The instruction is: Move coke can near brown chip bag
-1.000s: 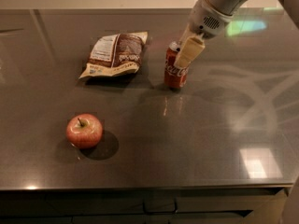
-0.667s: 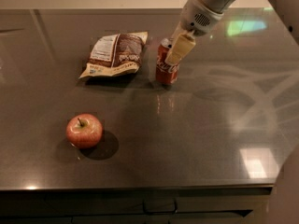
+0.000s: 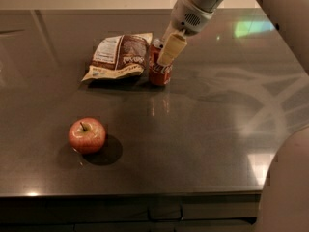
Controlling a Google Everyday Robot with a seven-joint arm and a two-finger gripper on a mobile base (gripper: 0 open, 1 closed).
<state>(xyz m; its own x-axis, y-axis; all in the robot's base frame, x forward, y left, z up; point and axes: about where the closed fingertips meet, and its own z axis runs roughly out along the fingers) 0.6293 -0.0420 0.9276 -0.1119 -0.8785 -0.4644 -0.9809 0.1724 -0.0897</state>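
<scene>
The red coke can [image 3: 160,70] stands upright on the dark countertop, right beside the right edge of the brown chip bag [image 3: 119,55]. The bag lies flat with its white label panel facing up. My gripper [image 3: 166,50] comes down from the upper right and is opening at the coke can's upper part; one tan finger [image 3: 172,49] covers the can's front, the other is hidden behind it.
A red apple [image 3: 87,135] sits at the front left of the dark countertop [image 3: 203,129]. The robot's arm [image 3: 203,4] reaches in from the top right and part of its body [image 3: 287,187] fills the lower right corner. The counter's front edge runs along the bottom.
The gripper has moved the coke can leftward, from well right of the chip bag to right beside the bag's right edge.
</scene>
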